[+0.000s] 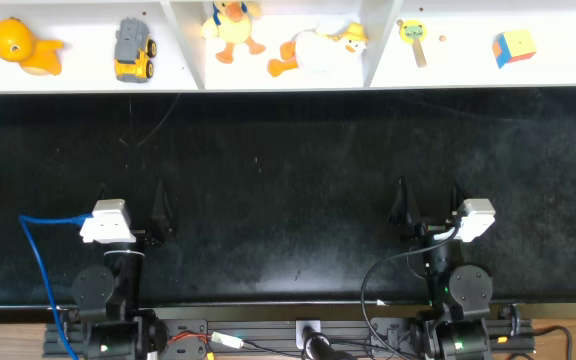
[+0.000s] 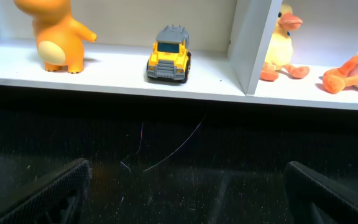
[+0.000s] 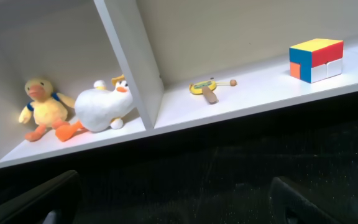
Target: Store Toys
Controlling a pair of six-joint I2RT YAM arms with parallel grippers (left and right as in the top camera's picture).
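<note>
A: Where do the toys sit?
B: All in the white shelf (image 1: 288, 82) along the far edge of the black tabletop (image 1: 288, 170) — three compartments, two toys each.
A: The left one?
B: An orange figure (image 1: 23, 45) stands upright. To its right is a yellow truck (image 1: 134, 50), long axis near-to-far, nose toward the near side.
A: Middle?
B: A yellow duck (image 1: 233, 25) sits upright facing near. Just right of it a white plush bird (image 1: 313, 52) lies on its side, lengthwise left-to-right, orange feet left, head right.
A: And the right?
B: A small wooden toy (image 1: 414, 40), handle pointing near, and well right of it a coloured cube (image 1: 514, 46), turned slightly askew.
A: The arms?
B: Left pincer (image 1: 131, 205) and right pincer (image 1: 428, 205) hang over the near tabletop, fingers spread wide, holding nothing — both well short of the shelf.
</note>
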